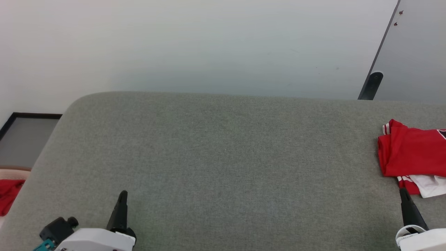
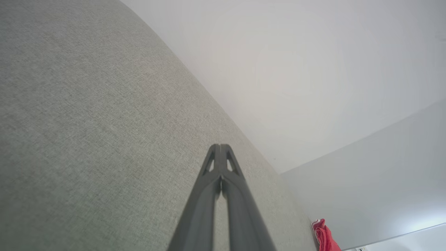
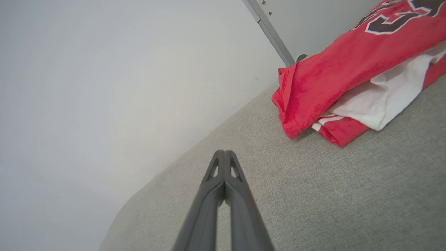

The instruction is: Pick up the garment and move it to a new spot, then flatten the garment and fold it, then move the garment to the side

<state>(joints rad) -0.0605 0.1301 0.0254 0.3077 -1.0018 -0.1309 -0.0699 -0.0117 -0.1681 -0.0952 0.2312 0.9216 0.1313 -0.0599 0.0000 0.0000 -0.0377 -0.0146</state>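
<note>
Both pairs of long, dark, tapering fingers are clenched tip to tip and grasp nothing. The left gripper [image 2: 220, 148] and the right gripper [image 3: 224, 153] hang over a grey, coarsely woven upholstered surface [image 1: 223, 157] with a rounded far-left corner. The garment [image 3: 324, 80], a soft red jersey shirt with white sleeve cloth, striped trim and black white-edged lettering, lies folded in layers at the surface's right edge, near the right gripper's tips but apart from them. A plain crumpled red cloth [image 1: 8, 195] lies off the left side.

The garment [image 1: 411, 157] lies at the right end of the counter [image 1: 223, 157]. The right hand [image 1: 403, 191] is at its near right and the left hand [image 1: 122, 195] at its near left.
</note>
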